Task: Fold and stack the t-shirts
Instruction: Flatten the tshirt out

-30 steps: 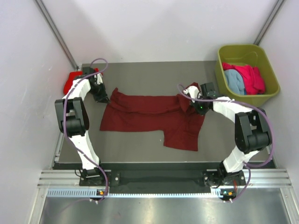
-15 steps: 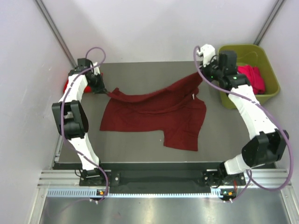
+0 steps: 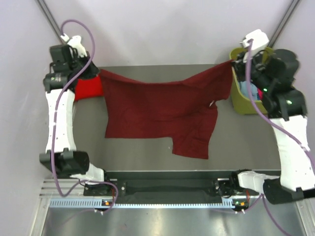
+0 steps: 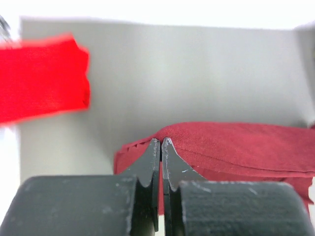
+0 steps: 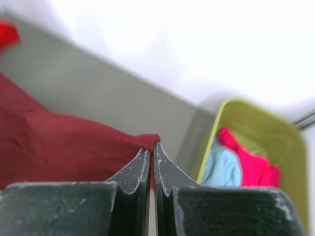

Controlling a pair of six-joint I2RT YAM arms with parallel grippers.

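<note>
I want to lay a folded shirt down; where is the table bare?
Bare table lies between the maroon shirt and the near edge, and to its right, near the tub. The far strip is crowded: left gripper and right gripper hold the shirt stretched there, by the red shirt.

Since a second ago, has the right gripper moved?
Yes. The right gripper went from mid-table toward the far right and is now beside the olive tub, at its left wall, pulling a corner of the maroon t-shirt along.

I count one maroon t-shirt (image 3: 157, 110), one red t-shirt (image 3: 88, 89), one pink t-shirt (image 5: 248, 164), one light blue t-shirt (image 5: 224, 169), one olive tub (image 5: 266, 125)
</note>
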